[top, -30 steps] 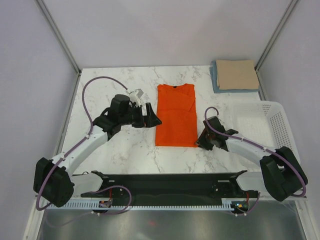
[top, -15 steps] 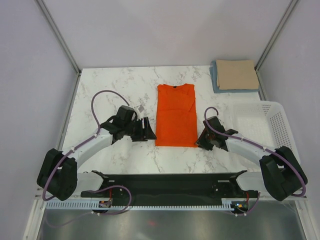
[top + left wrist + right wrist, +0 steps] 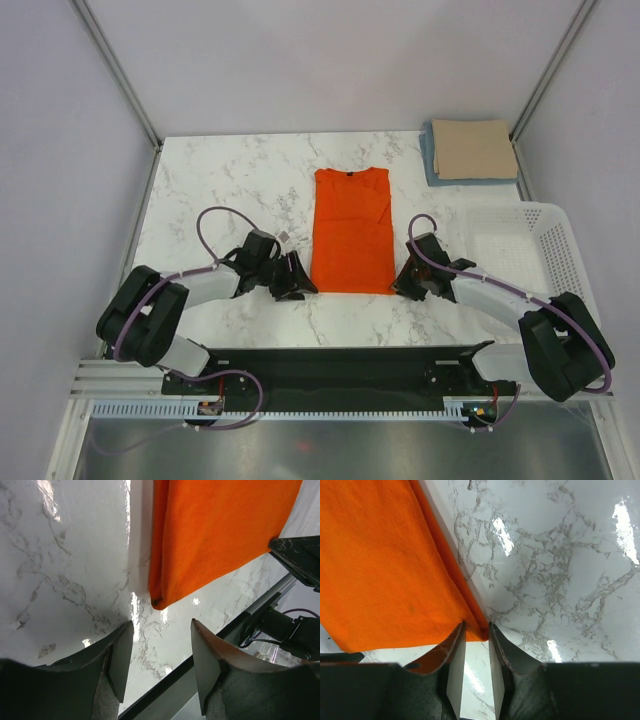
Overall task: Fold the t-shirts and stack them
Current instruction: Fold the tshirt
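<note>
The bright orange t-shirt (image 3: 350,230) lies flat, folded into a long strip, mid-table. My left gripper (image 3: 300,281) is open and low at its near left corner; the left wrist view shows that corner (image 3: 215,530) just ahead of the wide-apart jaws (image 3: 162,630). My right gripper (image 3: 405,281) is at the near right corner. In the right wrist view its jaws (image 3: 476,626) stand narrowly apart, with the tip of the shirt's corner (image 3: 380,570) between the fingertips. The tan-beige t-shirt (image 3: 473,148) lies folded on the light blue one (image 3: 429,155) at the back right.
A white perforated basket (image 3: 556,216) stands at the right edge, beside my right arm. The black rail of the arm bases (image 3: 330,365) runs along the near edge. Frame posts rise at the table's back corners.
My left arm has drawn back and down, bringing its gripper from beside the shirt's middle to its near left corner. The right arm and the shirt have not moved.
</note>
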`<state>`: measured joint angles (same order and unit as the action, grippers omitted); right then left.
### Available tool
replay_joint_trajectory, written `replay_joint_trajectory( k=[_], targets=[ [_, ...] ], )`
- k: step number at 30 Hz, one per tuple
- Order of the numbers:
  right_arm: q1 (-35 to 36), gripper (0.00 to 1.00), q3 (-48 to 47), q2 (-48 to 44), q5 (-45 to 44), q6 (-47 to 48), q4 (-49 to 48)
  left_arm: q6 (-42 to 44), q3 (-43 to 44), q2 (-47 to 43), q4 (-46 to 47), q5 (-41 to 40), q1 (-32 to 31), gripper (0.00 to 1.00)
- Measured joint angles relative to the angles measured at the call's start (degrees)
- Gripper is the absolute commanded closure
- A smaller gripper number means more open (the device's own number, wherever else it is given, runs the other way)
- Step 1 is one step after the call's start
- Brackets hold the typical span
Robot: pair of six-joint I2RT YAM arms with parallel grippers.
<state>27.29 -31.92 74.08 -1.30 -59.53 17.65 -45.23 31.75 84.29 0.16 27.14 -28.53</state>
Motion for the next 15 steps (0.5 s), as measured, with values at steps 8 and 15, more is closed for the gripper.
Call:
replay_joint_trajectory(
  k=[8, 15],
  targets=[
    [-0.02, 0.69, 0.5, 0.0, 0.22, -0.02, -0.46, -2.1, -0.24, 1.29, 3.13, -1.77, -0.28, 0.49],
    [-0.02, 0.74, 0.74, 0.0, 0.42, -0.02, -0.9, -3.34, 0.68, 4.26, 5.62, -1.95, -0.48, 0.75]
  ],
)
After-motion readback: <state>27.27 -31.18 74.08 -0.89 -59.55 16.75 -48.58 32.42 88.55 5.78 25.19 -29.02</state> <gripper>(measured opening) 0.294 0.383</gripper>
